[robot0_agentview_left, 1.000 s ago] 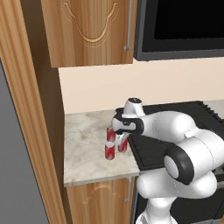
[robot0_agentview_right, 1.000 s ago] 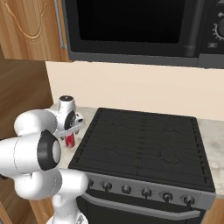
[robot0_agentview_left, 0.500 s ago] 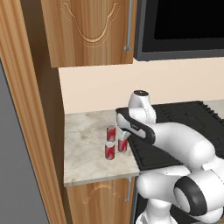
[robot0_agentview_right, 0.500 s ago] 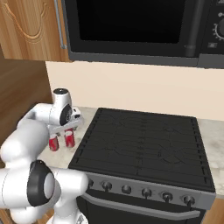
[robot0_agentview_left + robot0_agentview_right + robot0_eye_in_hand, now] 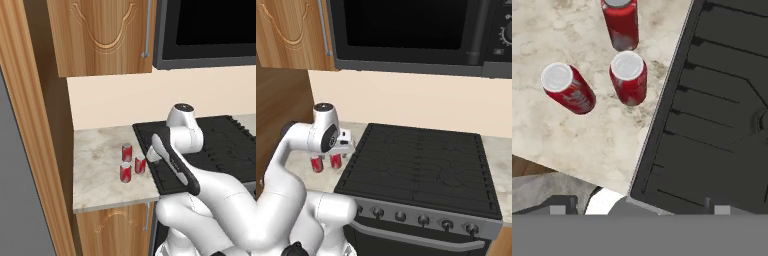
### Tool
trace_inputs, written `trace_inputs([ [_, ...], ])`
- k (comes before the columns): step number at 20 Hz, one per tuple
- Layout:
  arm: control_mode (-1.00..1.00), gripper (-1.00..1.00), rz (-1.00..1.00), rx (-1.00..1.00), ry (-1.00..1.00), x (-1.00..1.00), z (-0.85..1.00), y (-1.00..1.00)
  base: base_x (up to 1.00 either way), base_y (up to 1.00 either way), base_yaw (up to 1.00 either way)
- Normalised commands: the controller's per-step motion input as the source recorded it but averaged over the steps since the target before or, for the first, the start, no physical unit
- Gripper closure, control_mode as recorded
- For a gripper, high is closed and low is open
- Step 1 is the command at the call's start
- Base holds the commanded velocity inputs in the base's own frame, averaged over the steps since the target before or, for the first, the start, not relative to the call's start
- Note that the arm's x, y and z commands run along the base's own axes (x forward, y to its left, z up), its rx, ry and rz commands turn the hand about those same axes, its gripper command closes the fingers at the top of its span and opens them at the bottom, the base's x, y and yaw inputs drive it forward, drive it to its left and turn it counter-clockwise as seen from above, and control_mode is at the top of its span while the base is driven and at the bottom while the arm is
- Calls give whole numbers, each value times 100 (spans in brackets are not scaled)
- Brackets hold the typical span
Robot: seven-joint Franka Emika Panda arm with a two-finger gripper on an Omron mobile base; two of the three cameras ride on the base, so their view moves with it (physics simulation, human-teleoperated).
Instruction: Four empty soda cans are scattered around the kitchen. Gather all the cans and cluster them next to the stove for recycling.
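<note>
Three soda cans (image 5: 627,75) upright, clustered upper left of the hand view on the marble counter (image 5: 95,175), just beside the stove (image 5: 712,125). Gripper (image 5: 152,159) spread wide, empty, above them. Risk: clipping a can when swinging off, toppling the cluster.

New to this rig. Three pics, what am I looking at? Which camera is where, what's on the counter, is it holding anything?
It is a rendered kitchen with a white robot arm on a drivable base. Two pictures come from cameras on the base, behind the arm to its left and right. The third comes from a camera on the hand, looking down. On the marble counter three red soda cans stand upright in a cluster beside the black stove. In the right base picture the arm hides one of them. The hand is above the counter's edge next to the stove; its jaws are open and it holds nothing.
</note>
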Motion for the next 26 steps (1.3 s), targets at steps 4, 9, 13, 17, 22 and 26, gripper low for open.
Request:
trace_inputs([
  [4,-100,-100,-36,3,0,-55,36,-34,0,0,0],
  [9,-100,-100,-31,2,0,-47,39,-28,0,0,0],
  [13,-100,-100,-14,0,0,-18,56,-6,0,0,0],
  [17,-100,-100,-10,0,0,-30,58,0,0,0,0],
  [22,-100,-100,1,0,0,-37,46,-4,0,0,0],
  [26,-100,-100,11,0,1,-37,22,-13,0,0,0],
])
